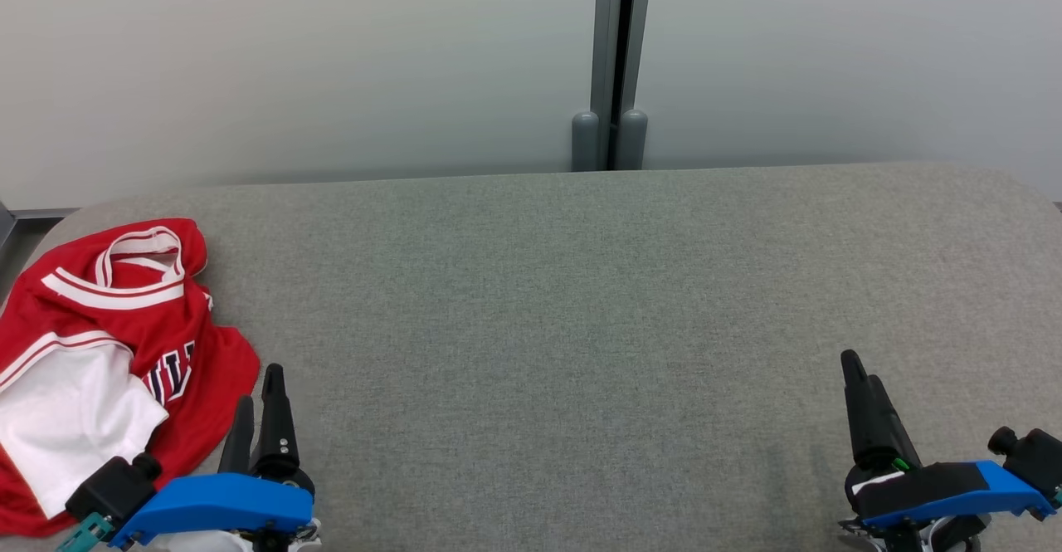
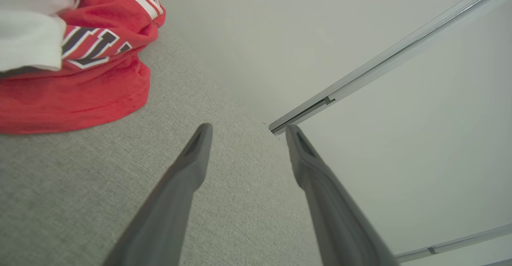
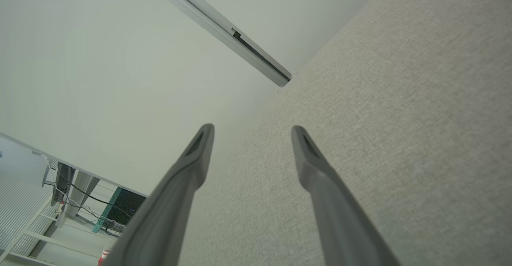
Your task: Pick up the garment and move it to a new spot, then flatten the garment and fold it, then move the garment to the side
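Two grippers are showing along the bottom of the head view, the left gripper point(image 1: 259, 386) at lower left and the right gripper point(image 1: 859, 369) at lower right, both pointing up the frame over the grey fabric surface point(image 1: 581, 328). The garment point(image 1: 83, 303), a red jersey with white trim and some white fabric on top of it, is lying crumpled at the surface's left end, just beside the left gripper. A grey post point(image 1: 612, 62) is standing behind the far edge, between pale wall panels. Over in the left wrist view, the left gripper point(image 2: 249, 128) is keeping its jaws wide apart and gripping nothing, while the garment point(image 2: 80, 94) is bunching up in the top left corner on the surface point(image 2: 120, 170), apart from both fingers, with dark lettering peeking out. In the right wrist view, the right gripper point(image 3: 252, 128) is also spreading its jaws wide, empty, above the surface point(image 3: 400, 118), and a metal rail point(image 3: 224, 30) is running across the wall behind.
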